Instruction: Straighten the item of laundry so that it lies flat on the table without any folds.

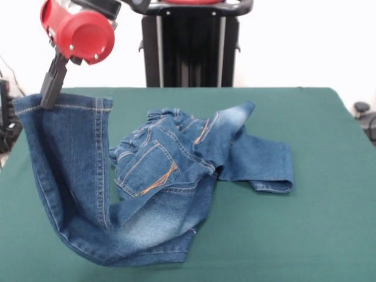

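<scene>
My claw (47,101) is clamped on one hemmed leg of the jeans (158,194), holding it up at the table's (329,235) edge. I count one pair, crumpled mid-table, two pockets showing.

A robotics lab or test bench rather than a home. A wide table (329,235) covered in plain dark green cloth fills most of the view, set against a bare white wall. Behind its far edge stands a black pedestal (191,50) of upright metal posts, the sort that carries an industrial machine. A red and black robot arm (79,32) reaches in at the upper left. Dark cables and equipment (too cut off to identify) show at both side edges. The only household thing is a pair of small blue jeans (158,176) on the cloth.
</scene>
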Robot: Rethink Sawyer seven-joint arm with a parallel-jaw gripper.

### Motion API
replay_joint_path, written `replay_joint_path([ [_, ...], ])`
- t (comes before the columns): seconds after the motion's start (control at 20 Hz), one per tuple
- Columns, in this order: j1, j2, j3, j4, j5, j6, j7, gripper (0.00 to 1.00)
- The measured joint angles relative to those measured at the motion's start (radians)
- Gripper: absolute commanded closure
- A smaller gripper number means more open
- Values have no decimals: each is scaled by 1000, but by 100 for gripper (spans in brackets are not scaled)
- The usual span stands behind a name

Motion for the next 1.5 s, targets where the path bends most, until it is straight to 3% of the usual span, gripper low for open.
replay_joint_path([
  [0.55,84,226,1,-306,-1,296,0,100],
  [0.85,160,412,3,-533,-16,451,0,100],
  [1.1,215,562,11,-751,-77,609,0,100],
  [1.35,265,719,61,-1018,-195,835,0,100],
  [1.5,272,744,91,-1077,-241,892,0,100],
])
